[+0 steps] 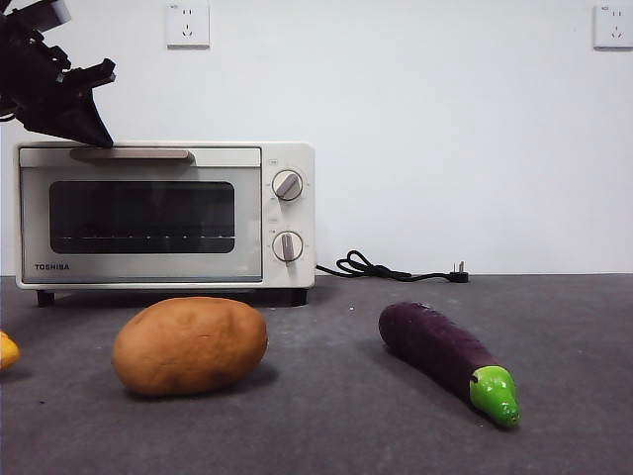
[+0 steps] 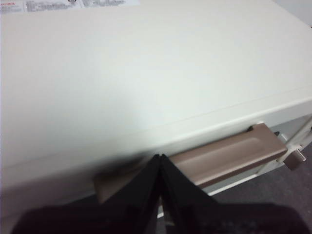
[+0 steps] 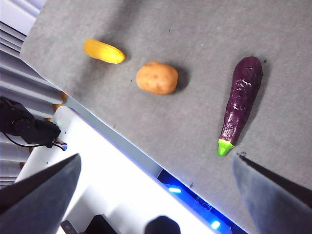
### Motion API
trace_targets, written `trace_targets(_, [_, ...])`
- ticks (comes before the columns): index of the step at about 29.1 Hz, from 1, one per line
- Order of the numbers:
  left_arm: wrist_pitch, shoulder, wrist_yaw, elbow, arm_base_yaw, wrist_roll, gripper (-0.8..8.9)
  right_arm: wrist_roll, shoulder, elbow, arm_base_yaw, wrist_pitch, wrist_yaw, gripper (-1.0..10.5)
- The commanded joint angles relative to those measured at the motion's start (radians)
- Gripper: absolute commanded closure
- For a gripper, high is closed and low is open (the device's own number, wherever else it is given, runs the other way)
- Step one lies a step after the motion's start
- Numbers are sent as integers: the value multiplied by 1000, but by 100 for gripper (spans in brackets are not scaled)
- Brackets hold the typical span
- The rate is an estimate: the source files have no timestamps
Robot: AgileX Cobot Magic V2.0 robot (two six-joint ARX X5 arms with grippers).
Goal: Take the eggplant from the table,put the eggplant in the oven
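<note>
The left gripper has its two black jaws pressed together tip to tip, with nothing between them, and those tips sit right at the oven's brown bar handle — in the left wrist view they overlap its edge, though actual contact cannot be told. In the front view the same gripper comes in dark from the upper left corner, its point just above the left end of the handle on top of the closed door of the oven. The right gripper hangs high over the table with its jaws spread wide apart and empty, touching nothing. The eggplant lies on the table at about 4 o'clock from the oven in the front view, well apart from it, with its green stem cap toward the camera and to the right. A brown potato rests at roughly 9 o'clock from the eggplant, in front of the oven door, and a yellow-orange item shows only at the left edge — the right wrist view shows it as a long yellow piece beyond the potato, with the eggplant lying free and untouched. A black power cord lies beside the oven at its 3 o'clock.
</note>
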Motion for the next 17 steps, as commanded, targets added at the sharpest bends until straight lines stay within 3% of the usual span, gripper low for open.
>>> trace_targets(1, [18,11,-2,3,0,15,819,-8,2,3,2,2,-3,380])
trace_targets(17, [3,50,2,3,-10,19,819,1,2,3,2,12,-3,380])
